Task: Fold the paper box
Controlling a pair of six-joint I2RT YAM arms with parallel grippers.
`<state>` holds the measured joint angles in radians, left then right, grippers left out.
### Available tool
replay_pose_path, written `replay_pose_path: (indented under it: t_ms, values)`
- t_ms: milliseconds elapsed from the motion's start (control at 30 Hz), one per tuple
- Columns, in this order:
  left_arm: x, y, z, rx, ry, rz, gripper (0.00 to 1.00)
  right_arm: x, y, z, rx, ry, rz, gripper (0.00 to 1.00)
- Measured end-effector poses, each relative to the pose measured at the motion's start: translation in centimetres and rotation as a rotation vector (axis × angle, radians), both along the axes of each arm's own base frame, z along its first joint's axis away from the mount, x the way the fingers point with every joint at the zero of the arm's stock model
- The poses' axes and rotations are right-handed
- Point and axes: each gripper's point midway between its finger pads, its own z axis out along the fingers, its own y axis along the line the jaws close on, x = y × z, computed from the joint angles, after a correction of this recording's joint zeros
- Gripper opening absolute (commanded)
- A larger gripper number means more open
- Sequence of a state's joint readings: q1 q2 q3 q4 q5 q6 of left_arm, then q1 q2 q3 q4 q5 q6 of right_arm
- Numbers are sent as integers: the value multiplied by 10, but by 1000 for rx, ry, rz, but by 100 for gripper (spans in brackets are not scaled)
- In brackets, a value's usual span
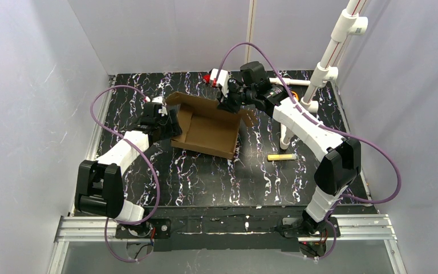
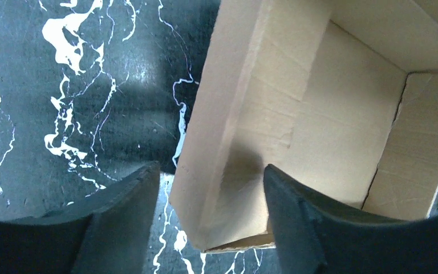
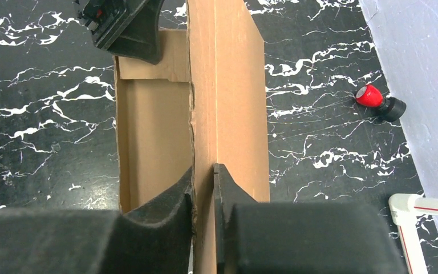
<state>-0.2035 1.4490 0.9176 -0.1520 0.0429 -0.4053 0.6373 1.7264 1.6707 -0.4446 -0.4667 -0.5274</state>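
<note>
Black marbled table point(image 1: 205, 182) is carrying the paper box point(image 1: 205, 128) near the middle of its far edge. There the right gripper point(image 3: 203, 188) is clamping one raised wall, while the left gripper point(image 2: 208, 171) is standing apart astride the wall toward the left edge. I judge that a pull is risking sliding or tearing the box. Its opening is facing up, and its long axis is lying roughly along that far edge.

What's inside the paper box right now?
Only bare cardboard floor shows inside the paper box, plus one finger of the left gripper straddling its wall. The strip under the right gripper is hidden.
</note>
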Motion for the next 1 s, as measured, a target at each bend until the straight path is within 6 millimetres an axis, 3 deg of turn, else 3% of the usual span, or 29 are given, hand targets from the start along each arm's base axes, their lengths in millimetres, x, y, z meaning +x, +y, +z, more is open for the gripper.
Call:
replay_pose_path:
  t_ms: [267,667,800,1000]
  values:
    - [2,7,-11,-68,-15,42,70,3,-2,-1,-8,-4,-19,2]
    - [12,-4,8,-113,-120,-89,79,-7,2,5,13,30,19,1]
    - [10,6,28,-138,-188,-88,98,-12,4,8,26,40,43,1]
    - [-7,28,37,-236,-244,-11,98,-19,5,7,31,66,73,1]
